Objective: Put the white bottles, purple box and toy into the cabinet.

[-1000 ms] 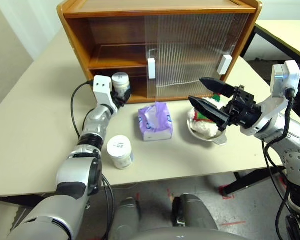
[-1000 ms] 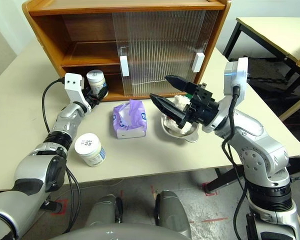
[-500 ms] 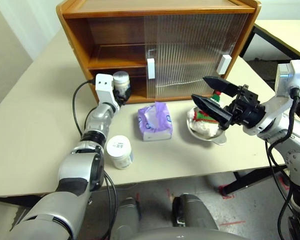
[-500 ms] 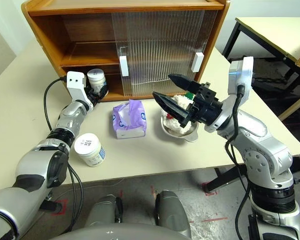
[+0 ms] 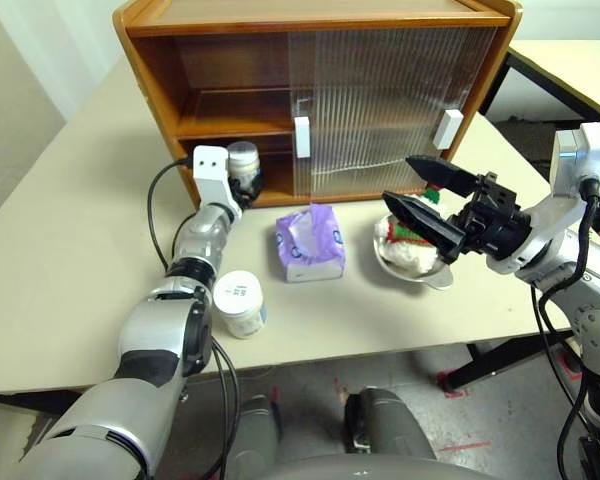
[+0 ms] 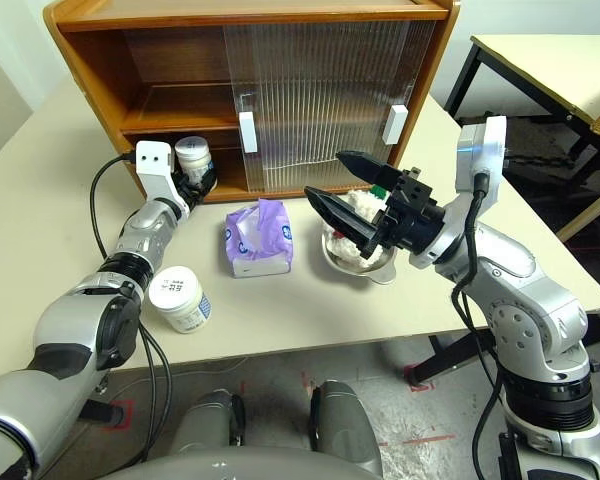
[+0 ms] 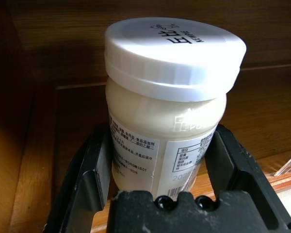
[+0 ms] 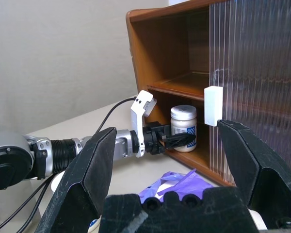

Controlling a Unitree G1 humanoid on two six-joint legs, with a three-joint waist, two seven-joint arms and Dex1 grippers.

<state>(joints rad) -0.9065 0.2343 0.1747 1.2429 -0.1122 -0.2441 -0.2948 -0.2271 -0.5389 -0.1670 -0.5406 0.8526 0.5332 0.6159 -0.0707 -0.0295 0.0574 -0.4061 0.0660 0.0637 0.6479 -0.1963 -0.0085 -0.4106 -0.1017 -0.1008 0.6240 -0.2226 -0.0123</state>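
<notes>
Left claw (image 7: 155, 160) clamped around white bottle (image 7: 169, 97) at cabinet (image 5: 160, 70) lower opening — could tip on release. Right claw (image 5: 412, 192) gaping, empty, above toy (image 5: 405, 245) — purple box (image 5: 310, 240) just beside it.

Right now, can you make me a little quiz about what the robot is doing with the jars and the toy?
1. True or false: the left gripper grips a white bottle at the cabinet's bottom compartment.
2. What does the toy sit in? A) steel bowl B) cabinet C) purple box
3. Fill in: the right gripper is ____.

Key: 1 true; 2 A; 3 open, holding nothing.
</notes>
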